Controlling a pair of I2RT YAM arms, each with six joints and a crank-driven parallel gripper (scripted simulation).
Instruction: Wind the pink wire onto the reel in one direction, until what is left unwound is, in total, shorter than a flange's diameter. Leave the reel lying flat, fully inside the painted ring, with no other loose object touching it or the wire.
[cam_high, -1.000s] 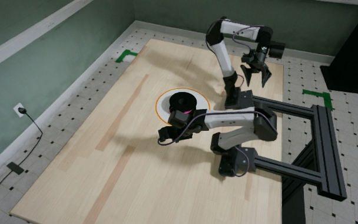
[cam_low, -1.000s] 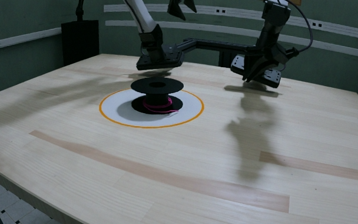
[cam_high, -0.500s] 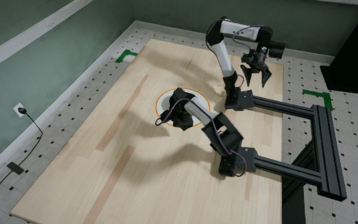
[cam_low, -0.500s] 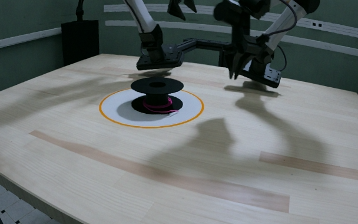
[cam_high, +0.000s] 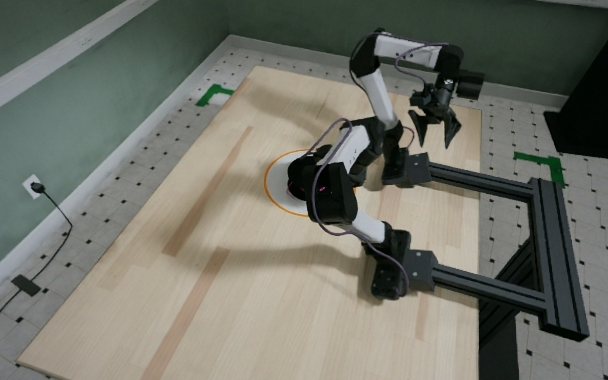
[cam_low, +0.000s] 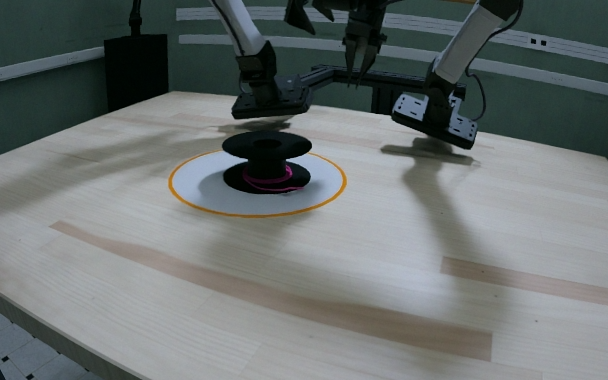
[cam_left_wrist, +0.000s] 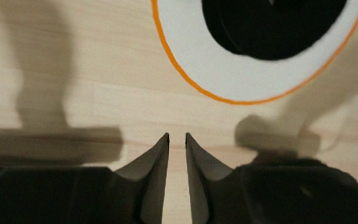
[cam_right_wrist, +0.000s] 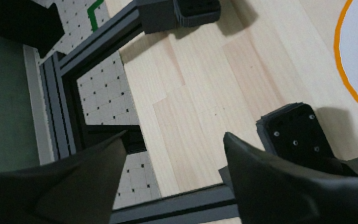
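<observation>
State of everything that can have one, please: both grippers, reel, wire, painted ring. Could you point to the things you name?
Left gripper (cam_low: 353, 85) (cam_left_wrist: 177, 135): nearly shut, empty, raised off the table.
Right gripper (cam_high: 434, 146) (cam_low: 323, 27) (cam_right_wrist: 175, 134): wide open, empty, raised.
Reel (cam_high: 296, 175) (cam_low: 267, 164) (cam_left_wrist: 275, 35): lying flat, inside the ring.
Pink wire (cam_high: 322, 189) (cam_low: 287, 189): partly around the hub, loose end near the lower flange's rim; unwound length unclear.
Painted ring (cam_high: 264, 181) (cam_low: 169, 181) (cam_left_wrist: 240, 102) (cam_right_wrist: 336, 50): reel within it, not crossing its line.

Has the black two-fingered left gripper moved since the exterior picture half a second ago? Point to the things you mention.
Yes. In the exterior view, the left gripper (cam_low: 354, 86) (cam_left_wrist: 177, 135) has moved up and toward picture left, away from the left arm's black base (cam_high: 384, 289) (cam_low: 466, 134) (cam_right_wrist: 198, 15).
</observation>
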